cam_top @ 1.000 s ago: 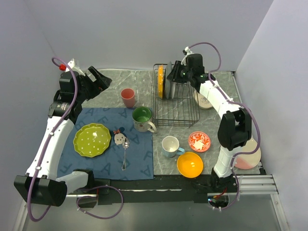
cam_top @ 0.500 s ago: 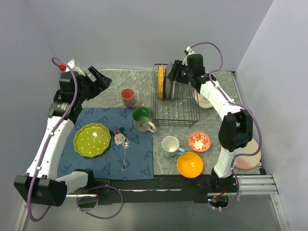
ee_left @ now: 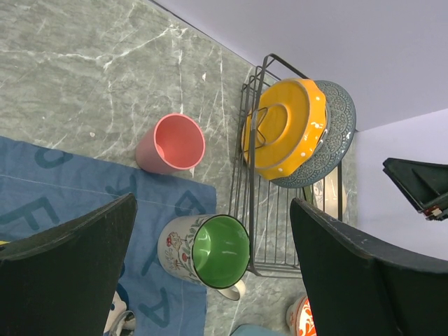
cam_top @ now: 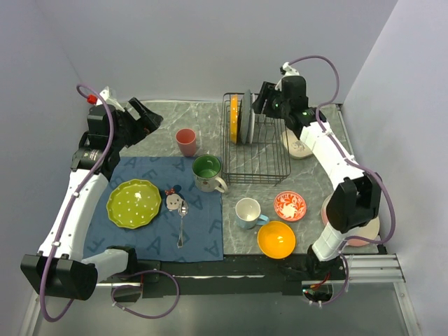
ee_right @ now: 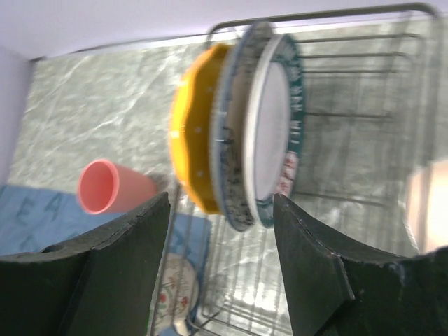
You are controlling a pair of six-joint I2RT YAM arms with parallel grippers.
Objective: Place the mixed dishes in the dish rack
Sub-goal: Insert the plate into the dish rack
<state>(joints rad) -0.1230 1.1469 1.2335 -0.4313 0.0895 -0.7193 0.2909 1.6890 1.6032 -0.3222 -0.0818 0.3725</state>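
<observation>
Currently hovering at the far edge of the dish rack (cam_top: 266, 164) with the right gripper (cam_top: 257, 103), fingers spread apart and carrying nothing; parking the left gripper (cam_top: 148, 117) above the far-left part of the table (cam_top: 161, 133), opened to its widest and likewise carrying nothing. Noting three loaded items standing on edge in the rack's far-left corner: the orange scalloped plate (ee_left: 283, 126), glossy with pale dots, the grey plate (ee_left: 336, 136), embossed, leaning against it, and the white plate, teal-rimmed. Risking a clip on that rim by sweeping the right fingers sideways from so near, toppling the plates or chipping the glaze. Risking a slip as well by trusting slick ceramic to thin black wire dividers. Risking a shift of the whole rack, light wirework on smooth marble-patterned tabletop, by pushing against it. Counting the dishes outside the rack: the tapered pink cup (cam_top: 185, 141) and green-lined floral mug (cam_top: 207, 171) off its left edge, the lime-green scalloped plate (cam_top: 133, 203) on the blue cloth mat (cam_top: 203, 238), the light-blue mug (cam_top: 248, 212), red-patterned dish (cam_top: 289, 205) and orange bowl (cam_top: 276, 239) off its near edge, the cream bowl (cam_top: 299, 145) at its right edge, the pink plate (cam_top: 365, 231) at the table's near-right corner. Expecting rounded, handled shapes to sit less securely between dividers than flat plates.
</observation>
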